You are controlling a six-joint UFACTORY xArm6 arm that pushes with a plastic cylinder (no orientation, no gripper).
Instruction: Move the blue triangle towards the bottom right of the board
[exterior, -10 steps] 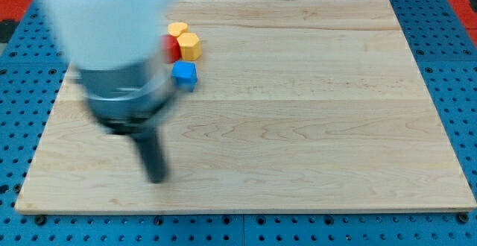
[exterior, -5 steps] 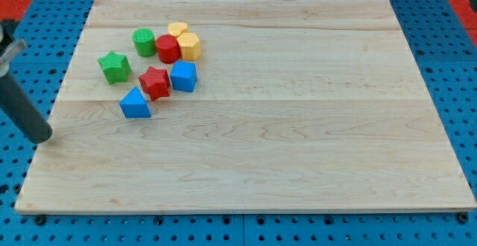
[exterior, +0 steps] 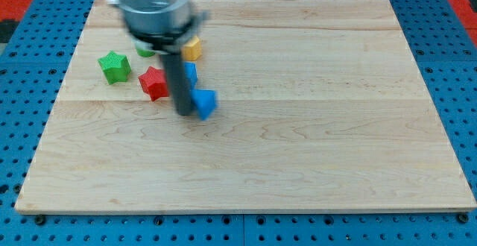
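Observation:
The blue triangle (exterior: 205,103) lies on the wooden board (exterior: 298,127), left of centre, blurred by motion. My tip (exterior: 183,112) is against the triangle's left side. The rod rises from there to the arm's grey body at the view's top. A second blue block (exterior: 191,73) shows just behind the rod, partly hidden.
A red star (exterior: 153,82) sits left of the rod. A green star (exterior: 114,66) lies further left. A yellow block (exterior: 193,49) and a sliver of a green block (exterior: 145,51) peek out under the arm, which hides the other blocks there.
The rod swept in from the board's left edge to the cluster. The blue triangle has slid to the right, from below the red star to right of the rod.

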